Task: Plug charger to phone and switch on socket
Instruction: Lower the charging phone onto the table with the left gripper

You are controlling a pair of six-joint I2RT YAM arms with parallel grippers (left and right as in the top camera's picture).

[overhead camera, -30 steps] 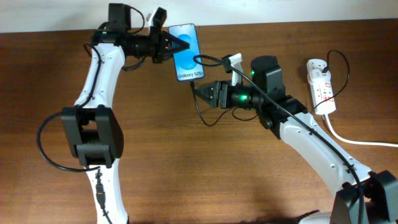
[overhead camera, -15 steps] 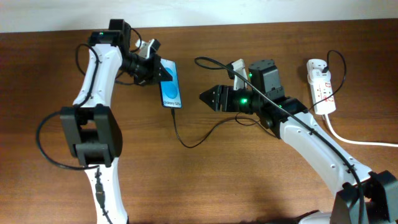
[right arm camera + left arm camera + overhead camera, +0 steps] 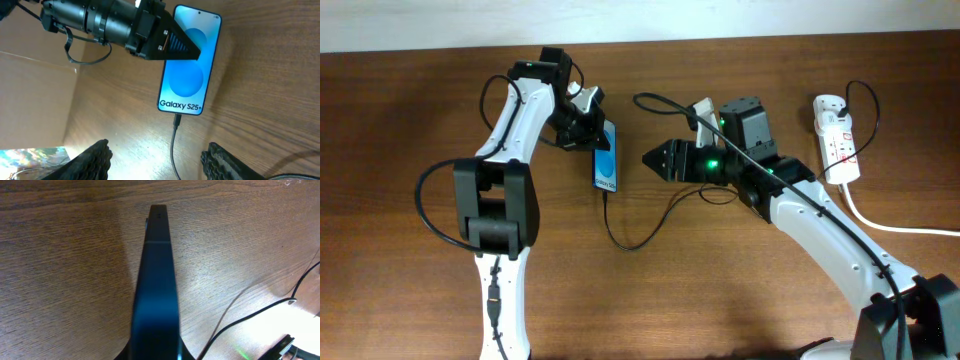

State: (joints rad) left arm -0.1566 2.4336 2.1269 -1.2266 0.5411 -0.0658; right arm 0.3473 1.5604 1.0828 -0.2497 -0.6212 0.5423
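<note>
My left gripper is shut on the phone, gripping its top end and holding it tilted on its long edge, low over the table. The phone's blue "Galaxy" screen faces the right wrist view, where the left gripper overlaps its upper left. The left wrist view shows the phone edge-on. The black charger has its tip in the phone's bottom port and loops across the table. My right gripper is open and empty, just right of the phone. The white socket lies far right.
The socket's thick white cord runs off to the right edge. A black plug lead arcs over the socket's top. The charger's slack lies on the wood between the arms. A pale wall borders the table's far edge.
The left gripper has carried the phone from the back of the table towards the front. The charger tip is still in the phone; the right gripper is still open and has barely moved.
</note>
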